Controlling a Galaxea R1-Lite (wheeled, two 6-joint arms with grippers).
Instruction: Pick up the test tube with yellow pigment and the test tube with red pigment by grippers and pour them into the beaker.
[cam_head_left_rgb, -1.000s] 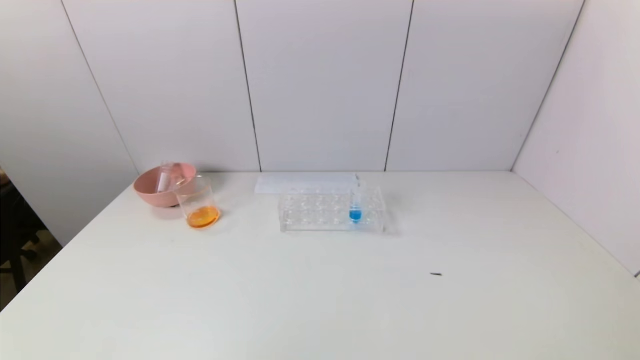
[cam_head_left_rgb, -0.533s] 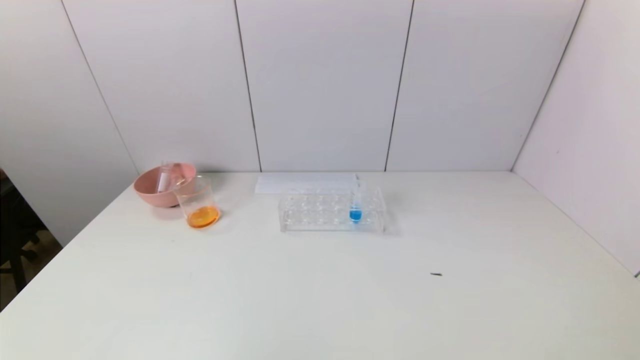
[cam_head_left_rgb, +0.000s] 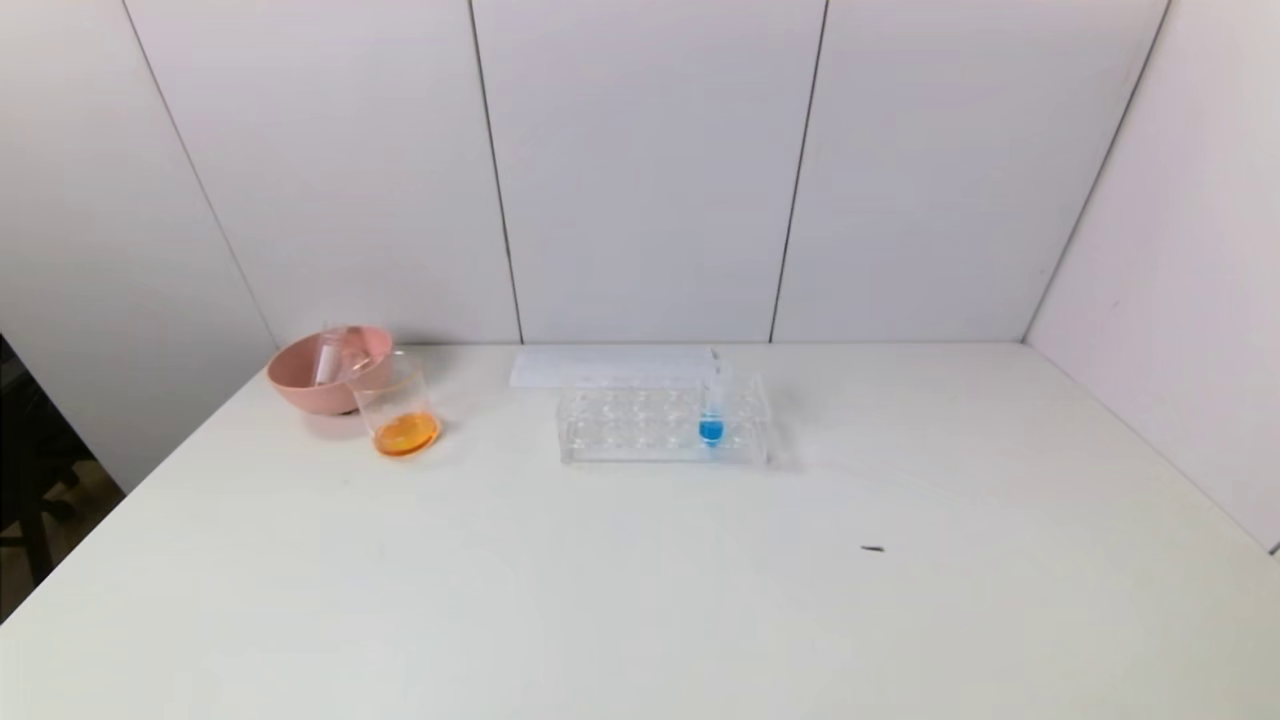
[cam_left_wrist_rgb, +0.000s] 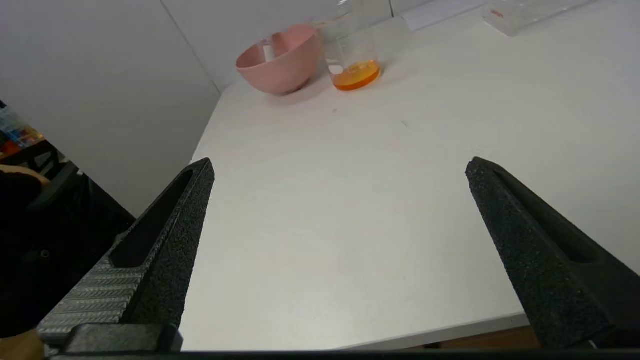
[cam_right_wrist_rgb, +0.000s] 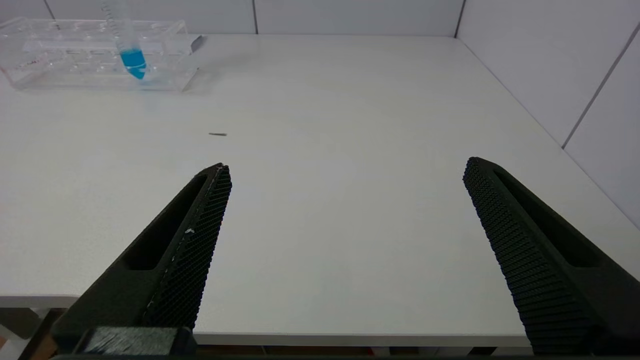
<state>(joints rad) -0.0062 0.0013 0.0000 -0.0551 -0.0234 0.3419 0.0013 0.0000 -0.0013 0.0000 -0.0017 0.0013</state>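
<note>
Both grippers wide and empty at the near desk edge; pouring appears done.

The clear thin-walled beaker (cam_head_left_rgb: 397, 405) holds orange liquid and stands touching the round pink bowl (cam_head_left_rgb: 315, 378), well left of the clear plastic tube rack (cam_head_left_rgb: 660, 425). Clear tubes, seemingly emptied, lean inside the bowl. Only the blue-tipped tube (cam_head_left_rgb: 711, 410) stands upright in the rack. Left gripper (cam_left_wrist_rgb: 340, 170) is the nearer arm to the beaker, which lies ahead of it; right gripper (cam_right_wrist_rgb: 345, 172) faces the white desk (cam_head_left_rgb: 700, 600) beside the rack.
</note>
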